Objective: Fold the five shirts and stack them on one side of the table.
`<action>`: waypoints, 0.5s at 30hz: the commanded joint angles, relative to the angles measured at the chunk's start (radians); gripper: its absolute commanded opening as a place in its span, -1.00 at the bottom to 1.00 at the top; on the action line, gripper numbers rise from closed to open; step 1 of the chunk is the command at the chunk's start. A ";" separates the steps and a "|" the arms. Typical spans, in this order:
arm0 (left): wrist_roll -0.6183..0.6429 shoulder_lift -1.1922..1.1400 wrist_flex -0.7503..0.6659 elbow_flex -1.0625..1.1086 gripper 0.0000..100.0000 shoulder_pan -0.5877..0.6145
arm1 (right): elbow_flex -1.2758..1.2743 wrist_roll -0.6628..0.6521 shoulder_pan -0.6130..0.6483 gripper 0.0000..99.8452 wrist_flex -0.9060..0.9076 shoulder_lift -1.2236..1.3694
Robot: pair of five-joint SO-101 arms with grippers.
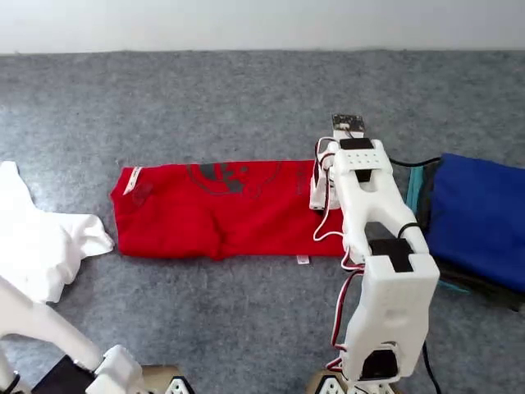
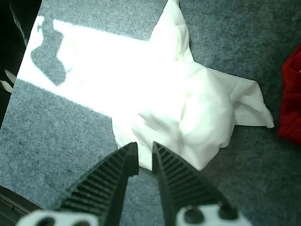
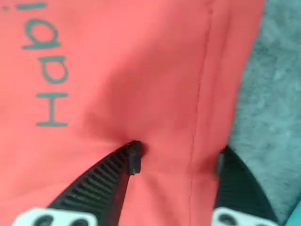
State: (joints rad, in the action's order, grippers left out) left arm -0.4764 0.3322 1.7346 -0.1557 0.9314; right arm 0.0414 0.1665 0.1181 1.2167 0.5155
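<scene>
A red shirt (image 1: 217, 209), folded into a long band with a dark print, lies across the middle of the grey table. My right gripper (image 1: 321, 193) is down at its right end. In the right wrist view the right gripper (image 3: 178, 157) is open, its fingers straddling the red shirt (image 3: 141, 84) beside a seam near the edge. A crumpled white shirt (image 1: 37, 238) lies at the left. My left gripper (image 2: 145, 150) hovers well above the white shirt (image 2: 188, 103), its jaws slightly open with nothing between them. A strip of the red shirt (image 2: 291, 103) shows beyond it.
A folded blue shirt (image 1: 480, 217) lies on a teal and dark one (image 1: 414, 185) at the right edge, close to the right arm. The left arm's white links (image 1: 49, 328) sit at the near left corner. Grey carpet (image 1: 246, 98) covers the table.
</scene>
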 commanded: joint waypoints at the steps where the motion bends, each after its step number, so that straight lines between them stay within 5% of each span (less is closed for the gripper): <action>1: -0.006 0.026 0.018 -0.005 -0.88 -0.008 | 0.017 -0.071 0.007 -0.81 0.019 0.010; 3: -0.006 0.028 0.018 -0.005 -0.88 -0.008 | 0.015 -0.104 0.004 -0.99 0.027 0.010; 8: -0.006 0.031 0.018 -0.005 -0.88 -0.008 | 0.017 -0.130 -0.038 -0.98 0.087 -0.053; 15: -0.008 0.035 0.018 -0.012 -0.88 -0.009 | 0.017 -0.379 -0.150 -0.98 0.213 -0.283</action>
State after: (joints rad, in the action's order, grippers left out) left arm -0.4764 0.3322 1.7346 -0.1557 0.9298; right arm 0.0491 -0.1143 0.0338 1.3855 0.3744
